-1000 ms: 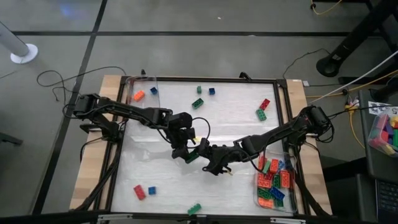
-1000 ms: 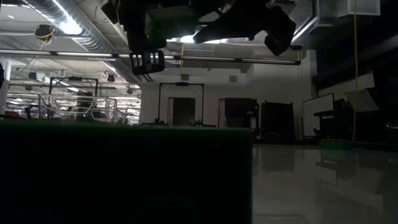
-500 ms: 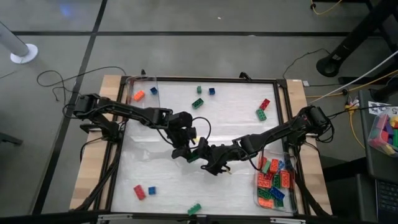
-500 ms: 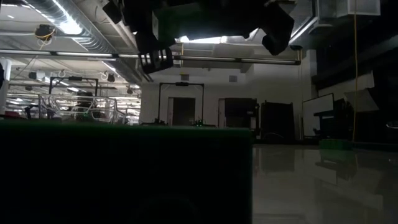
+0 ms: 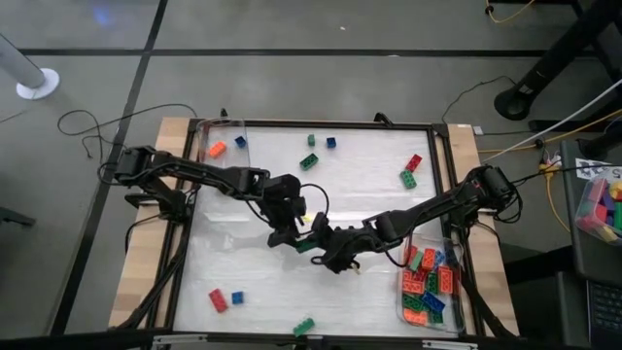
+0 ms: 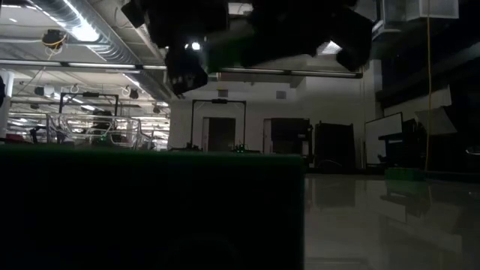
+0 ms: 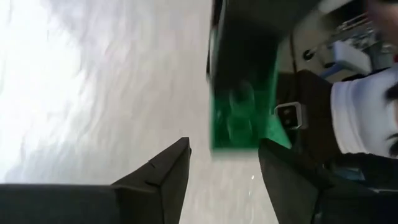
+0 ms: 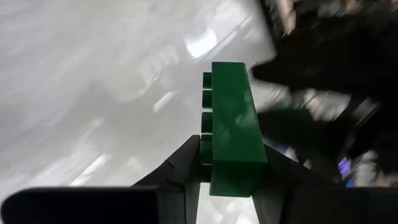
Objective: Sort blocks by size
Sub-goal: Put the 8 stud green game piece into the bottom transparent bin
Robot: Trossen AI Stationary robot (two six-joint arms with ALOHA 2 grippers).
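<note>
My right gripper (image 5: 317, 245) is shut on a long green brick (image 8: 231, 140) above the middle of the table. My left gripper (image 7: 224, 149) is open, and its fingertips stand just short of the brick's other end (image 7: 242, 118). Both grippers meet in the high view, the left gripper (image 5: 289, 236) to the left of the brick (image 5: 305, 244). Loose bricks lie on the white table: orange (image 5: 217, 149), blue (image 5: 240, 142), green (image 5: 308, 161), red (image 5: 414, 162), red (image 5: 218, 299), green (image 5: 304, 326). My right gripper pinches one end of the green brick (image 8: 230, 171) between its two fingers, one on the studded face and one on the face opposite. The fingers come from the table's right and lie along the brick. The brick sticks out past the fingertips, clear of the table.
A clear tray (image 5: 428, 287) with several red, green, orange and blue bricks stands at the near right corner. A black frame (image 5: 321, 124) runs around the table. A dark green shape (image 6: 150, 210) close to the low camera hides the table top in that view.
My right gripper has stayed about where it was, beside my left gripper with the green brick between them. The two grippers still stand close together above the middle of the table.
</note>
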